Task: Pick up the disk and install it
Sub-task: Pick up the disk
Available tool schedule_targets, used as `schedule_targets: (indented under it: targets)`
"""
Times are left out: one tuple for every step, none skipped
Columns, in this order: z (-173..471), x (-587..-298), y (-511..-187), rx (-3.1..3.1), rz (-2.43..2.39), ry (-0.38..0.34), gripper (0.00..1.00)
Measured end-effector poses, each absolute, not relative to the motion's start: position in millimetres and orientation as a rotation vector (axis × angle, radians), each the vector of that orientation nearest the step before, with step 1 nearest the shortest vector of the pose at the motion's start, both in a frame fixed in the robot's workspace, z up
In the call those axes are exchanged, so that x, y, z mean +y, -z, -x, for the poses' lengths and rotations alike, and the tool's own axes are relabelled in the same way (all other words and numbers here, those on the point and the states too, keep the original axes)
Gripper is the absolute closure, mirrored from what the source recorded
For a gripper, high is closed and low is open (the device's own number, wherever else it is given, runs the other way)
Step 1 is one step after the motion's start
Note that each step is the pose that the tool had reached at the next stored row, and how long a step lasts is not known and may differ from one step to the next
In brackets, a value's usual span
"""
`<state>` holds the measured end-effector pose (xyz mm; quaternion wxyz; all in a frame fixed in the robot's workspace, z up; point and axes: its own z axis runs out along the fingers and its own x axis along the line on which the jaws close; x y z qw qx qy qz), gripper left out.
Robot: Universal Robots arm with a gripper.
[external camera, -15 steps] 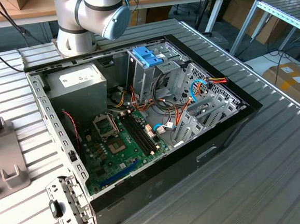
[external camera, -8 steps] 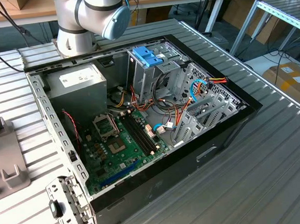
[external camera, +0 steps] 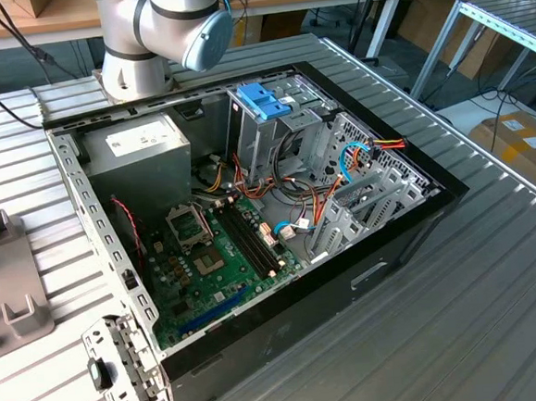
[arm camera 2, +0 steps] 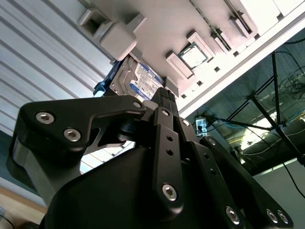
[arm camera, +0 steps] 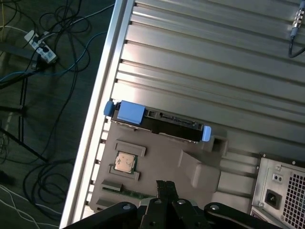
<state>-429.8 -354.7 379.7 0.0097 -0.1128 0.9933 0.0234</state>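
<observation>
Ribbed metal bench [external camera: 500, 312] carries an open computer case [external camera: 251, 220] at mid-frame in the exterior view. The arm base [external camera: 157, 33] is at upper left and a grey fixture tray [external camera: 10, 286] at the exterior view's left edge.

Second wrist view: the pincer [arm camera 2: 164, 94] looks pressed together, with nothing in it. Beyond its tips the disk [arm camera 2: 138, 81] sits at the tray's edge, near a processor chip [arm camera 2: 193, 56].

First wrist view: the disk borders bare bench ribs, with light blue carrier tabs [arm camera: 129, 113] at both ends, apart from the case.

Judgement: stiff, fairly heavy, shock-sensitive. Grip across the long sides on the carrier, not on the labelled face.
</observation>
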Motion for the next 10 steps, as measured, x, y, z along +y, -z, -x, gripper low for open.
schedule_targets:
  targets:
    - [429.8, -354.7, -379.7, 3.101, 0.354, -0.073, 0.89]
    - [429.8, -354.7, -379.7, 3.101, 0.355, -0.073, 0.89]
    - [429.8, -354.7, -379.7, 3.101, 0.357, -0.073, 0.89]
    - [429.8, -354.7, -379.7, 3.101, 0.359, -0.073, 0.89]
    - [429.8, -354.7, -379.7, 3.100, 0.362, -0.073, 0.89]
    - [429.8, -354.7, -379.7, 3.100, 0.364, -0.073, 0.89]
    - [429.8, -354.7, -379.7, 3.100, 0.365, -0.073, 0.89]
    - [429.8, -354.7, -379.7, 3.100, 0.366, -0.073, 0.89]
    - [429.8, -354.7, -379.7, 3.100, 0.367, -0.073, 0.89]
    - [429.8, -354.7, -379.7, 3.100, 0.368, -0.073, 0.89]
